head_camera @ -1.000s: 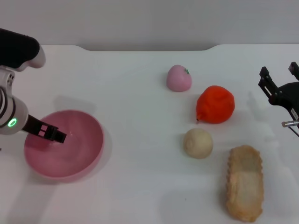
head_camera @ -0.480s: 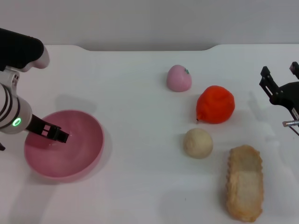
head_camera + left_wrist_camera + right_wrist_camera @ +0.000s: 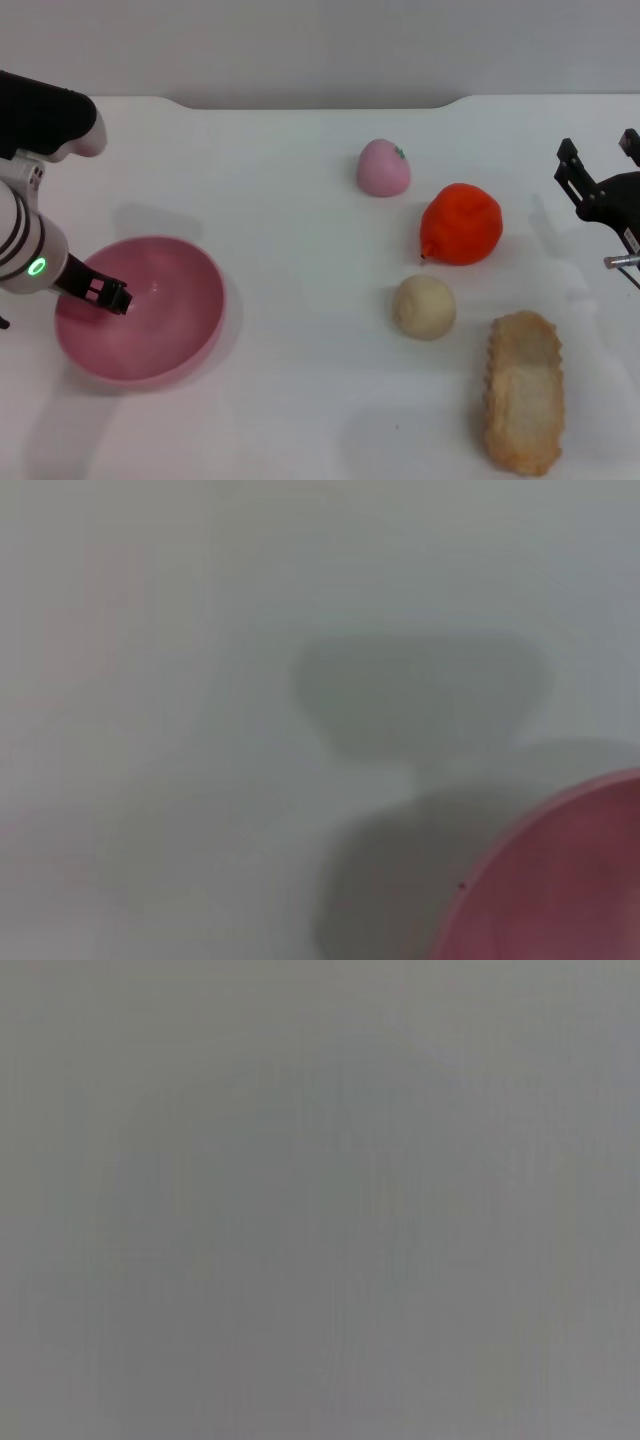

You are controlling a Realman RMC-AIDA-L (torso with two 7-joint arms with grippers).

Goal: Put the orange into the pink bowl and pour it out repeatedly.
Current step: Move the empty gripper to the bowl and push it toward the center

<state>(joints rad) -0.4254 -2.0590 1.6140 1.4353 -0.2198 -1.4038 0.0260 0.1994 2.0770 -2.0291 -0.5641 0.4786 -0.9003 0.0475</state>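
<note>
White tabletop [image 3: 300, 200] fills our head view, with a pale wall band along its far edge. We take the orange [image 3: 461, 224] as our landmark; it rests on the table, right of centre, touched by neither gripper.

We note the pink bowl [image 3: 170, 325] far to the left of the orange, upright on the table, with no fruit in it. We see the left gripper [image 3: 108, 295] reaching into the bowl from the bowl's left rim, dark fingertips low over the inner wall. Its fingers are not pinched on the rim; we cannot tell whether they are parted or closed. In the left wrist view we see only a curved piece of the pink bowl's rim [image 3: 560, 880] and soft shadows on the table.

We see the right gripper [image 3: 600, 165] to the right of the orange, well apart from it, at the table's right edge; its two dark fingers stand spread, with nothing between them. The right wrist view gives us a flat grey field and no readable detail.

Other items, placed from the orange:
- pink peach-like toy fruit [image 3: 384, 167]: just behind and to the left, near but apart.
- beige ball [image 3: 424, 306]: in front and slightly left, close, not touching.
- tan crinkled bread-like piece [image 3: 524, 390]: in front and slightly right, beyond the ball.
</note>
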